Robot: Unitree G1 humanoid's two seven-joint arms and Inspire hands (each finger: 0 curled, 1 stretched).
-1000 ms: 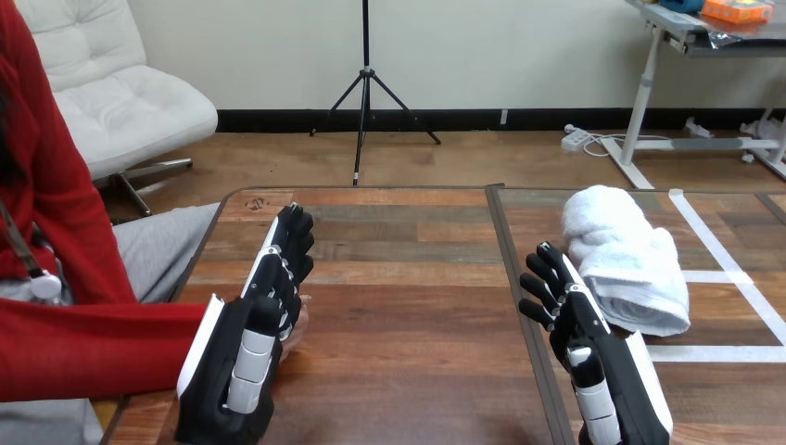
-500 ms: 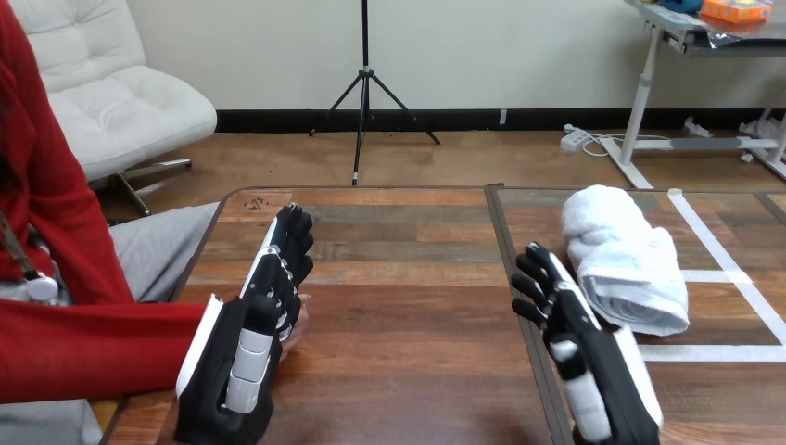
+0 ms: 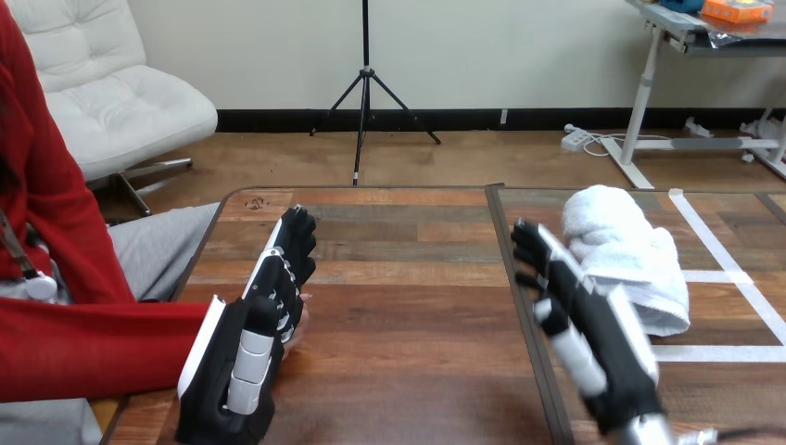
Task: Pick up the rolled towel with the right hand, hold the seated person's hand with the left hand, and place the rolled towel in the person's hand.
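Head view: rolled towel [image 3: 630, 255] on table [image 3: 408, 315]

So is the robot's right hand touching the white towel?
Cannot tell. In the head view the right hand overlaps the left edge of the rolled towel, hiding any contact or gap.

A: Far end of the room?
B: Cream wall [image 3: 519, 46], black skirting board [image 3: 556, 119] along its foot, wood floor [image 3: 463, 158] below.
A: Furniture?
B: White padded chair [image 3: 120, 102] at far left on a metal base; black tripod stand [image 3: 364, 83] in the middle, near the wall; white-legged side table [image 3: 647, 88] at upper right, white power strip [image 3: 576, 139] on the floor beside its leg.
A: Nearer?
B: Wooden table [image 3: 408, 324] of dark planks, seam down the middle, white tape lines [image 3: 732, 266] on its right half.
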